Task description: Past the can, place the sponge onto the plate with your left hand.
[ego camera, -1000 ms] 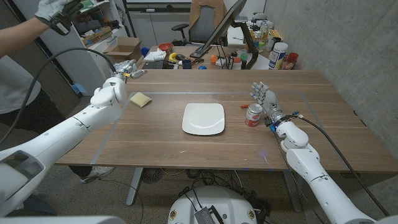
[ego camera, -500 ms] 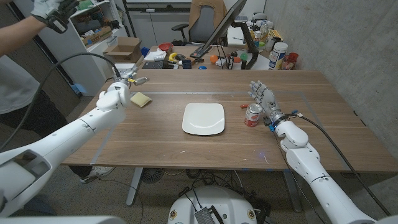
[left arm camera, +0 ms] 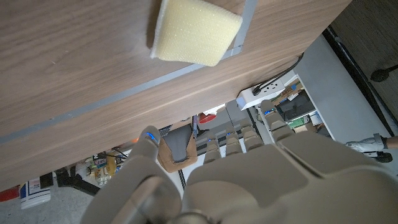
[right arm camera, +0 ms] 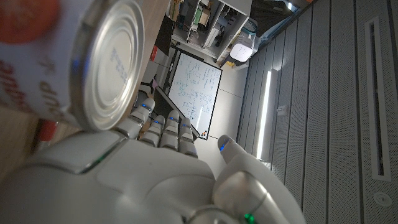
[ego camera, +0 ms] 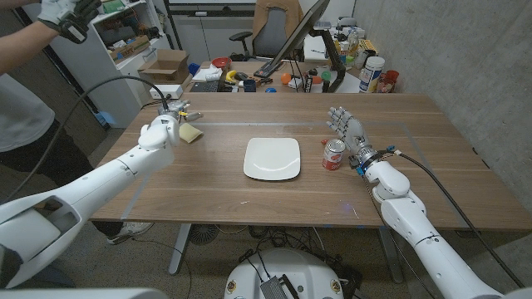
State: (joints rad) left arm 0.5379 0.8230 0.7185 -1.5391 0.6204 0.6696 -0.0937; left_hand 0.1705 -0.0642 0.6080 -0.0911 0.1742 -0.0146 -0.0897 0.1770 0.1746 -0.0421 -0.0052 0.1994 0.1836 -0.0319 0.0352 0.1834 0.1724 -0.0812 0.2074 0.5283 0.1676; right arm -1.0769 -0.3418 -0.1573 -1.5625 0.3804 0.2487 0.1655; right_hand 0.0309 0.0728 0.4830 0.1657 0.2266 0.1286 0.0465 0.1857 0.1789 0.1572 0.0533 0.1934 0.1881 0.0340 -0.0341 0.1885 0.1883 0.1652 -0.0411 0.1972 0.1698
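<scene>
The yellow sponge (ego camera: 191, 134) (left arm camera: 196, 31) lies on the wooden table (ego camera: 249, 199) at the far left, beside a strip of tape. My left hand (ego camera: 166, 129) (left arm camera: 249, 180) hovers just left of it, holding nothing, its fingers reaching past the sponge's far side. The white square plate (ego camera: 272, 158) sits bare in the middle. A red soup can (ego camera: 333, 154) (right arm camera: 93, 68) stands upright right of the plate. My right hand (ego camera: 345, 129) (right arm camera: 155, 168) stands open with its fingers spread, right behind the can and close against it.
Bottles, jars and tools crowd the desk (ego camera: 316, 79) beyond the table's far edge. A person (ego camera: 25, 75) stands at the far left with a gloved hand raised. A black cable (ego camera: 100, 83) arcs over my left arm.
My left hand has moved down and now sits next to the sponge. The right hand and the can have shifted slightly left, towards the plate.
</scene>
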